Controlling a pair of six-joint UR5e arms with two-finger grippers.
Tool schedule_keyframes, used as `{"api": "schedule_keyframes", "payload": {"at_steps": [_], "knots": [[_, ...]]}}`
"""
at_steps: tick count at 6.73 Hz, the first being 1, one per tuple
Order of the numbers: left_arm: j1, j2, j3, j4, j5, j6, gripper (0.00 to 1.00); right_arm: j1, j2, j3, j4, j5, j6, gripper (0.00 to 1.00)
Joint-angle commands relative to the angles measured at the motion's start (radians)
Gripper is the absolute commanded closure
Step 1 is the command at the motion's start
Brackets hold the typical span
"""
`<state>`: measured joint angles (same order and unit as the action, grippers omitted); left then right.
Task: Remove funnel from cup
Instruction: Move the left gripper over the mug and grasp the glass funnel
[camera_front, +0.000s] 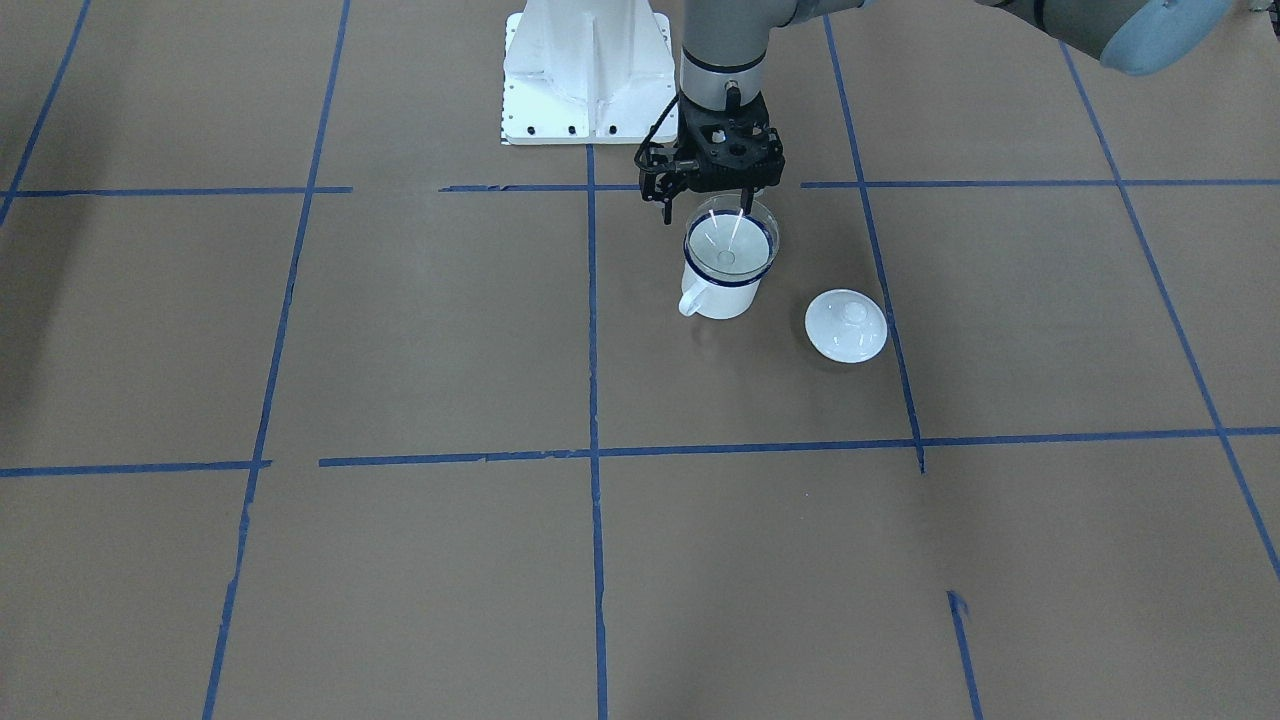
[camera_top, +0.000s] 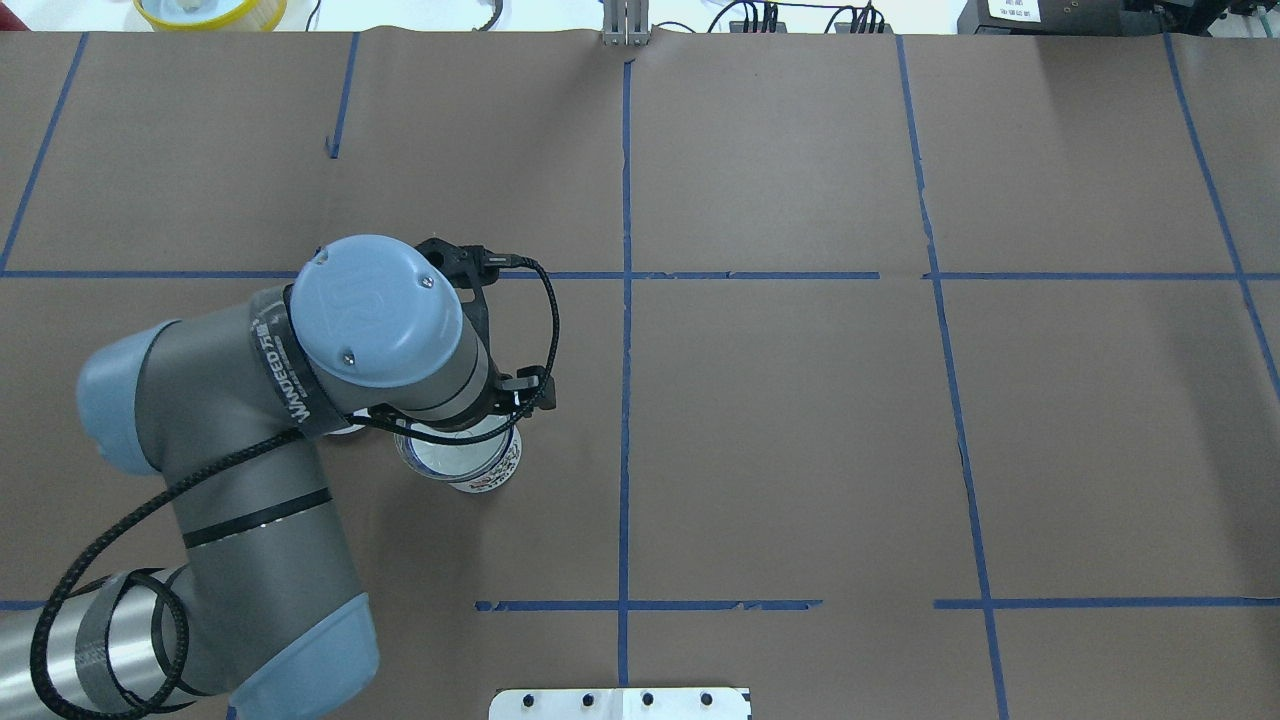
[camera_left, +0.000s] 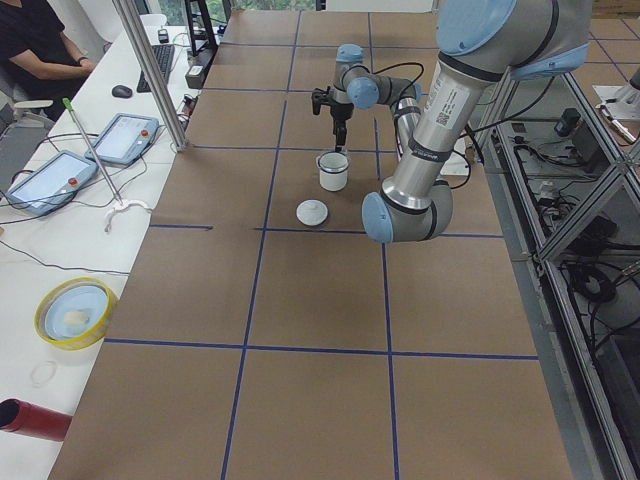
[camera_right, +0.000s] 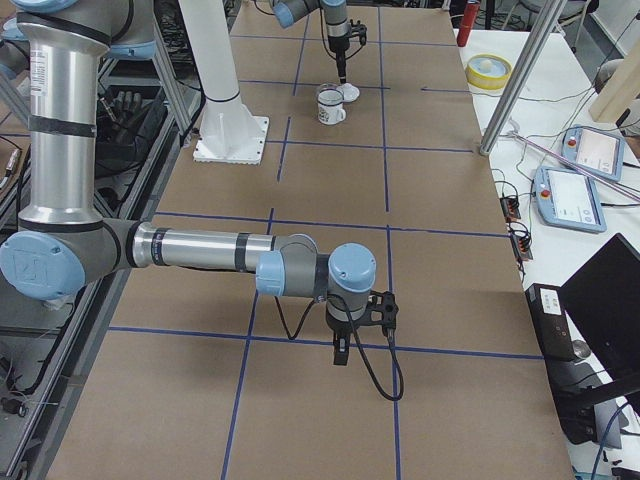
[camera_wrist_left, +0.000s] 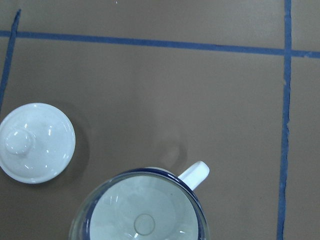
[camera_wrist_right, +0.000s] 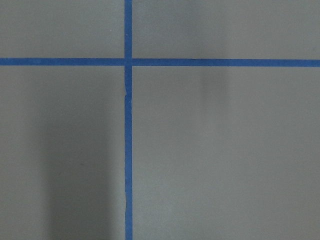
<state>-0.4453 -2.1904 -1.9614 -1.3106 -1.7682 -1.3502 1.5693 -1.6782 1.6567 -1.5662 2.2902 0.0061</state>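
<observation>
Left tool (camera_front: 741, 203) hangs at the robot-side edge of the funnel (camera_front: 731, 240); it is wide open and holds nothing. From the front, wide tabletop (camera_front: 430, 330) lies leftmost, then the cup (camera_front: 722, 297), handle (camera_front: 688, 302) pointing left, funnel seated on its blue rim, then the lid (camera_front: 846, 326) near but apart. Right tool (camera_right: 340, 352) hangs well apart over the tabletop; it is wide open.

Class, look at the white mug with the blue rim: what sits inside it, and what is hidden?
A clear funnel sits in the cup, its bowl filling the mouth and its centre hole showing. The spout below and the cup's bottom cannot be made out.
</observation>
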Motion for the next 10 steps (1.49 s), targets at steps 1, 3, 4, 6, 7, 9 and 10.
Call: {"api": "schedule_keyframes", "payload": {"at_steps": [1,3,4,6,7,9,10], "knots": [[0.013,0.004,0.076,-0.085,0.001,-0.006,0.10,0.000,0.000,0.000,0.000,0.000,0.000,0.00],[0.013,0.005,0.076,-0.105,0.003,-0.003,0.40,0.000,0.000,0.000,0.000,0.000,0.000,0.00],[0.013,0.003,0.075,-0.110,0.004,-0.003,0.69,0.000,0.000,0.000,0.000,0.000,0.000,0.00],[0.013,0.003,0.073,-0.110,0.009,-0.003,1.00,0.000,0.000,0.000,0.000,0.000,0.000,0.00],[0.013,0.003,0.072,-0.110,0.010,-0.003,1.00,0.000,0.000,0.000,0.000,0.000,0.000,0.00],[-0.025,0.003,0.006,-0.064,0.010,-0.004,1.00,0.000,0.000,0.000,0.000,0.000,0.000,0.00],[-0.061,0.000,-0.092,0.009,0.009,-0.004,1.00,0.000,0.000,0.000,0.000,0.000,0.000,0.00]]}}
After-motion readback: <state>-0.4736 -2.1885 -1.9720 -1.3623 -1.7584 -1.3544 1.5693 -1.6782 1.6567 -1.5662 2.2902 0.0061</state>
